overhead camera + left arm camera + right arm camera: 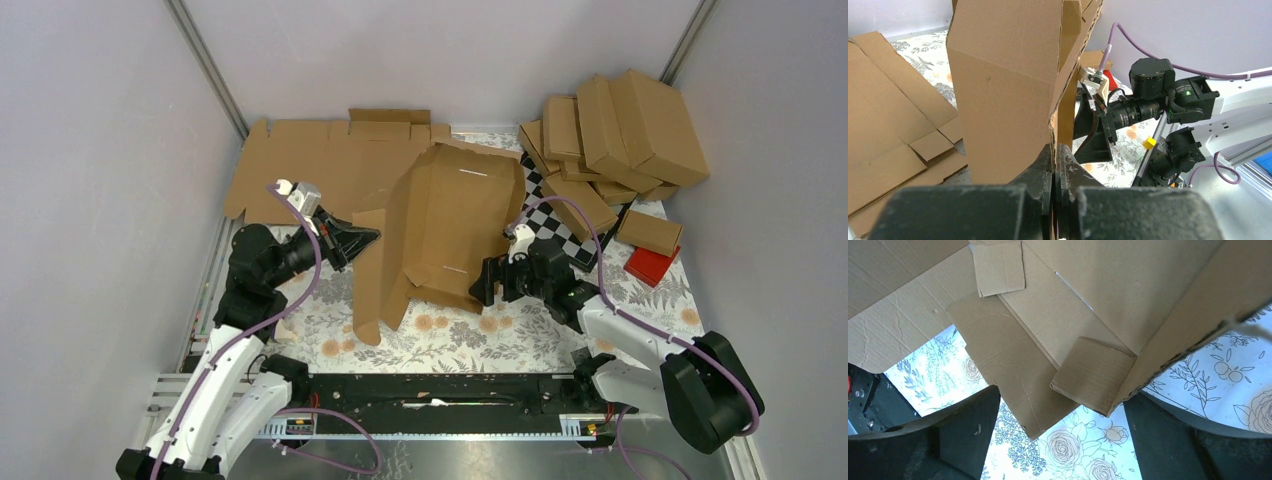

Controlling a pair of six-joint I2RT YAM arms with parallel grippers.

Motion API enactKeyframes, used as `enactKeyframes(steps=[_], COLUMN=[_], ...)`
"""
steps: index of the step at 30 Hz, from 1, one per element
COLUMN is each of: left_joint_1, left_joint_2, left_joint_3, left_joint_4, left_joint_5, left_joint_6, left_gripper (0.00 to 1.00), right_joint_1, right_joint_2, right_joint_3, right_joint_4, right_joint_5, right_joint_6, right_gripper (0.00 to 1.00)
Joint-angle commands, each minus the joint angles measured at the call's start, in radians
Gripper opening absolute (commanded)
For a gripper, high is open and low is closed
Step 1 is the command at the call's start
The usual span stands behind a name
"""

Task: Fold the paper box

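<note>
Left claw: my left gripper (1054, 152) is pressed fully shut, and I pinch a raw cut edge of the paper box (450, 215) between my fingertips.
Right claw: my right gripper (487, 282) is spread wide and holds nothing. A small square tab and the lower edge of a box panel hang between my fingers (968, 415). I cannot tell whether they touch either one.
Paper box: it is mid-table, between my two claws and partly raised. Its big panel tilts up, the side flaps are loose, and the lower flaps reach down to the cloth.
Surface: a floral tablecloth (450, 335) covers the table, with a black rail (440, 392) along the near edge.
Far left: flat cardboard blanks (300, 165) lie on the table behind my left arm.
Far right: a pile of folded cartons (620, 130) sits partly on a checkered board (556, 222), with a red block (652, 265) just beside it.
Room: plain grey walls (100, 150) stand on three sides.
</note>
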Motion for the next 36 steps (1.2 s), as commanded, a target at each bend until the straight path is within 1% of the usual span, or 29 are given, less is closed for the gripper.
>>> enactKeyframes(steps=[1, 4, 9, 13, 18, 23, 32, 36], left_joint_1=[-0.002, -0.002, -0.002, -0.002, -0.002, -0.002, -0.002, -0.002], left_joint_2=[0.021, 0.031, 0.036, 0.045, 0.051, 0.050, 0.068, 0.081], left_joint_3=[0.041, 0.049, 0.049, 0.052, 0.049, 0.047, 0.058, 0.066], left_joint_4=[0.053, 0.057, 0.059, 0.059, 0.070, 0.071, 0.070, 0.070], left_joint_5=[0.039, 0.042, 0.036, 0.032, 0.031, 0.035, 0.040, 0.041], left_joint_6=[-0.035, -0.042, -0.044, -0.046, -0.050, -0.050, -0.047, -0.044], left_gripper=[0.00, 0.00, 0.00, 0.00, 0.00, 0.00, 0.00, 0.00], right_joint_1=[0.030, 0.048, 0.091, 0.124, 0.140, 0.149, 0.151, 0.151], right_joint_2=[0.003, 0.012, 0.029, 0.003, -0.007, 0.007, 0.054, 0.085], right_joint_3=[0.034, 0.036, 0.031, 0.008, -0.024, -0.019, -0.039, -0.017], right_joint_4=[0.009, 0.010, 0.008, 0.052, 0.114, 0.100, 0.137, 0.133], right_joint_5=[0.007, 0.015, 0.087, 0.119, 0.055, 0.117, 0.061, 0.051], right_joint_6=[-0.040, -0.048, -0.047, -0.053, -0.105, -0.133, -0.174, -0.184], right_gripper=[1.00, 1.00, 1.00, 1.00, 1.00, 1.00, 1.00, 1.00])
